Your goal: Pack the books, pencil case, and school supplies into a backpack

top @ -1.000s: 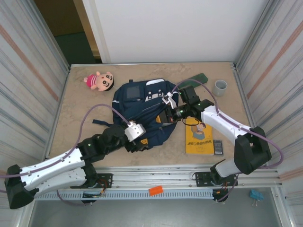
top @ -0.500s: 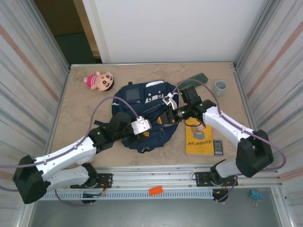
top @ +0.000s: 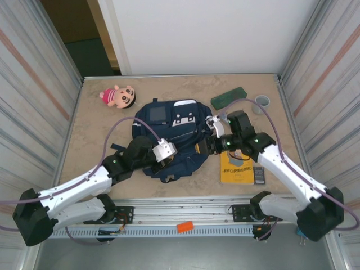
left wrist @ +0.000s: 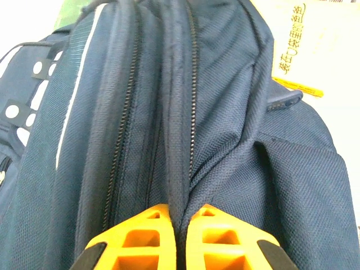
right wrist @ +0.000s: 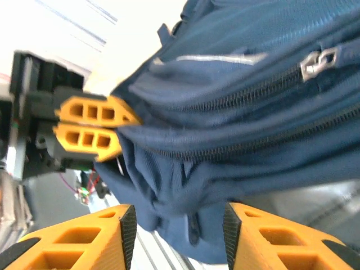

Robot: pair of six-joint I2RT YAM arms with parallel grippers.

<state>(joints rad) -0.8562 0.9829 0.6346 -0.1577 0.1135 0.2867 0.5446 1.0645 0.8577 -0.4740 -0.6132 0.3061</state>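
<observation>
Backpack (top: 171, 135) lies flat in the middle of the desk (top: 90, 124) with its main compartment unzipped, while the yellow book (top: 236, 167), the dark calculator (top: 258, 175) and the green pencil case (top: 229, 97) are outside it, to its right. The left claw (left wrist: 180, 214) is pinched on a ridge of the bag's fabric beside a zipper line, and the right claw (right wrist: 179, 219) stands with fingers apart at the bag's right edge, holding nothing. I judge the step in hand is opening the bag: next the right claw must grip the edge of the unzipped mouth and pull it wide while the left one holds the cloth tight.
</observation>
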